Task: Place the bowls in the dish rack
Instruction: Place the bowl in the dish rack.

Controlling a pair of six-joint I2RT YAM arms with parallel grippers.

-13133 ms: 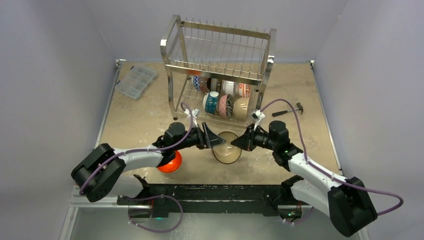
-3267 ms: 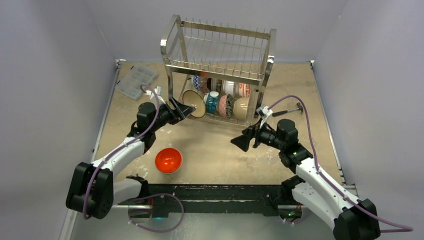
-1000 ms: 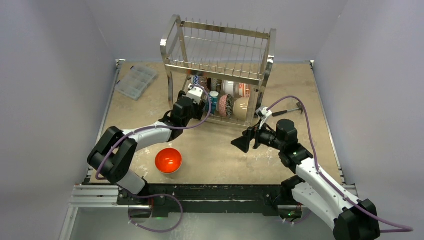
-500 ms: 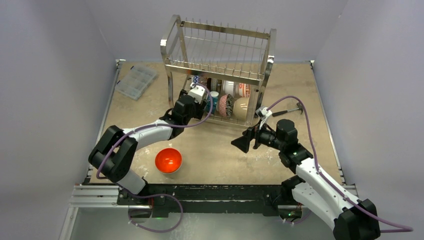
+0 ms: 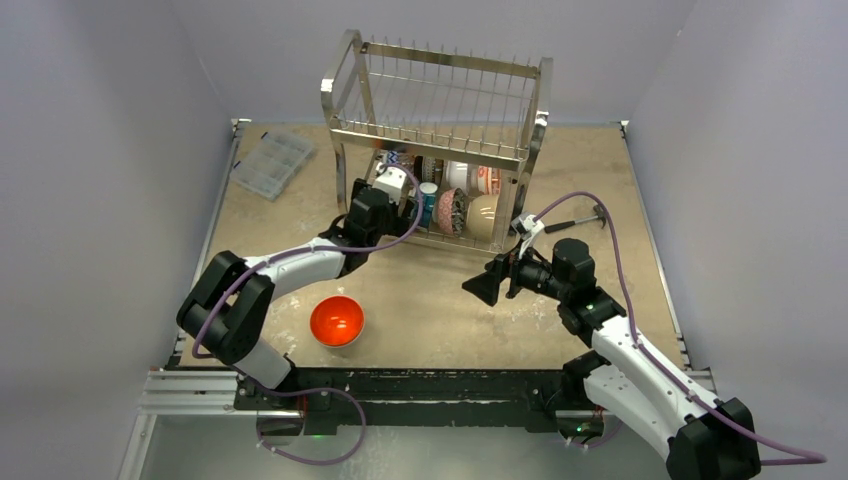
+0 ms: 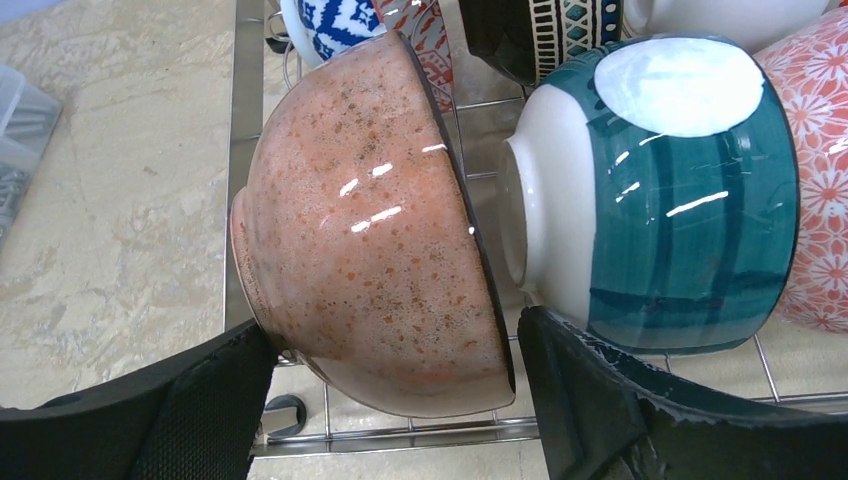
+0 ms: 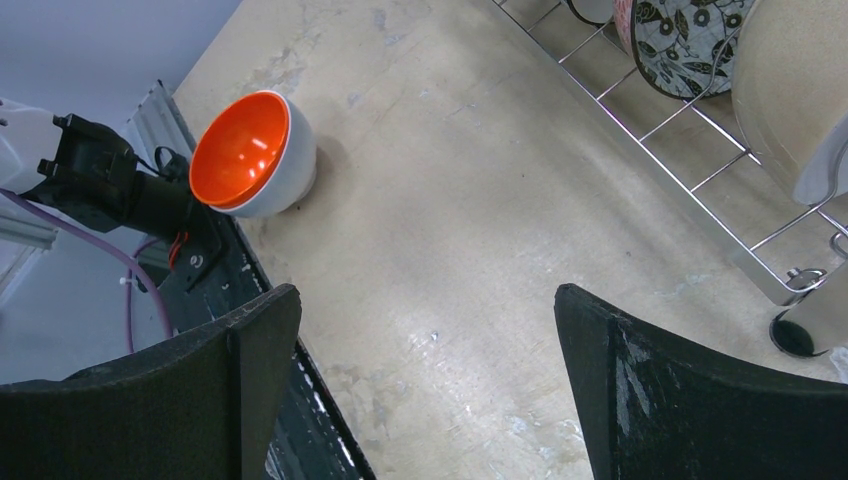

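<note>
While the left gripper point(image 6: 397, 335) straddles the racked speckled bowl point(image 6: 370, 240) with jaws apart, retreating crookedly could drag it off the dish rack point(image 5: 430, 147).

The right gripper point(image 7: 425, 300) hangs over the table point(image 7: 450, 200), fingers wide apart; an orange bowl point(image 7: 250, 150) (white outside) sits well apart from the dish rack point(image 7: 650, 165).

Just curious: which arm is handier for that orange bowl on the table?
Probably right: the right gripper hangs open, empty, facing the orange bowl. The left gripper is at the dish rack, astride a speckled bowl.
</note>
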